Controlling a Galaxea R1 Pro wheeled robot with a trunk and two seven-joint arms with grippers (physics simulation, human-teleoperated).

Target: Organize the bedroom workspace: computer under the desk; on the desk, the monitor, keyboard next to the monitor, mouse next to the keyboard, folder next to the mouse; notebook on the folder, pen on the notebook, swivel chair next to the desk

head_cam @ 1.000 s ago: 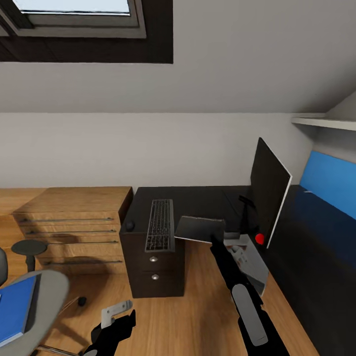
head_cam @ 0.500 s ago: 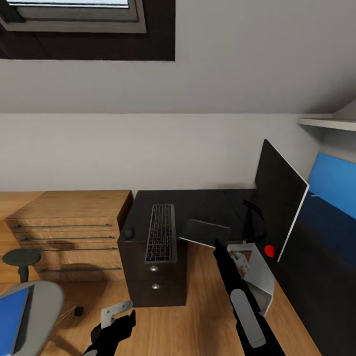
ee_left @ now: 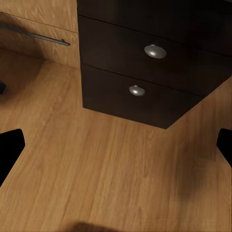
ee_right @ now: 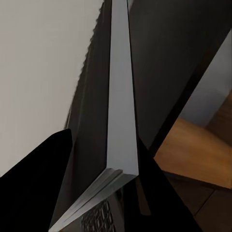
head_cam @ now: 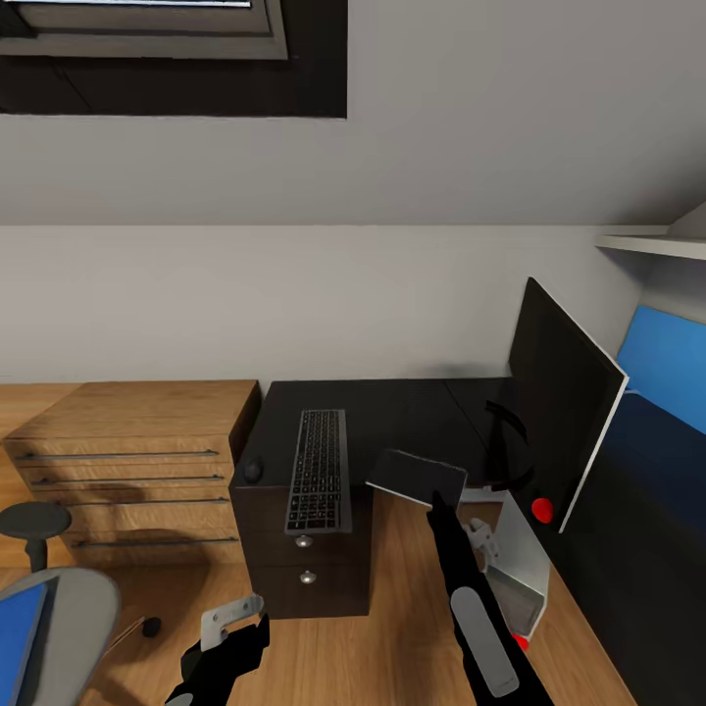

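holding the thin flat dark grey notebook (head_cam: 417,477) tight, the right claw (head_cam: 433,499) lifts it over the long black desk (head_cam: 392,412); the left claw (head_cam: 235,620) hangs wide apart.

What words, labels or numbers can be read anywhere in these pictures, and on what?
None can be read.
The slim black keyboard on the long black desk: key legends too small to read.
The large flat black monitor: blank screen, only a red light.
The thin dark grey notebook: no print visible.
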